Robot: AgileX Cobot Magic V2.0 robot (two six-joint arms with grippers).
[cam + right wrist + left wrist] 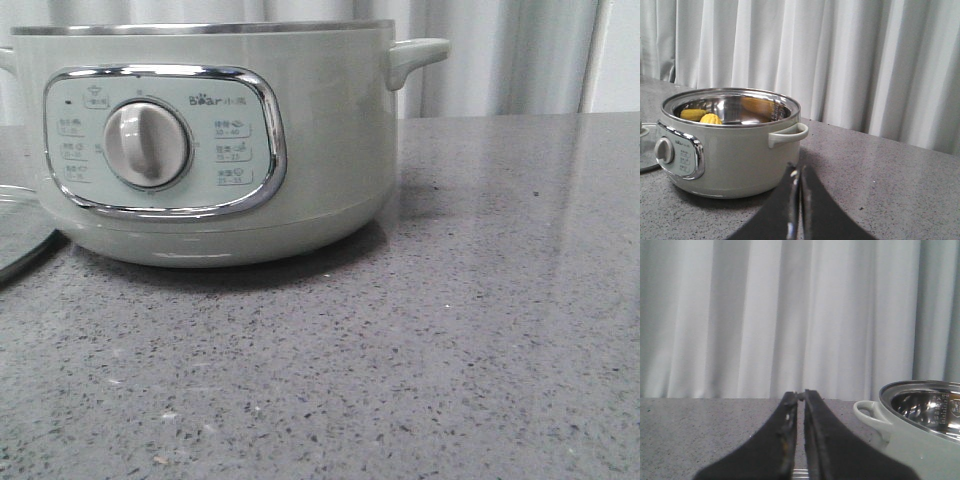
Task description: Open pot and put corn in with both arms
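Right gripper (796, 176) closed, empty; left gripper (799, 396) likewise. Corn (710, 119) inside pot (730, 150). Your risk: arm clipping pot handle (788, 135) on retreat.

Front view, and there's the brand: "Bear" in dark grey printed letters, followed by two small characters too fine to make out, on the control panel (165, 140) of the pot (320, 150). Around the dial (147, 144) sit small icons with number ranges; one looks like "30–40", the rest too blurred to read. In the left wrist view, faint markings show on the steel inner wall (940, 410), illegible.
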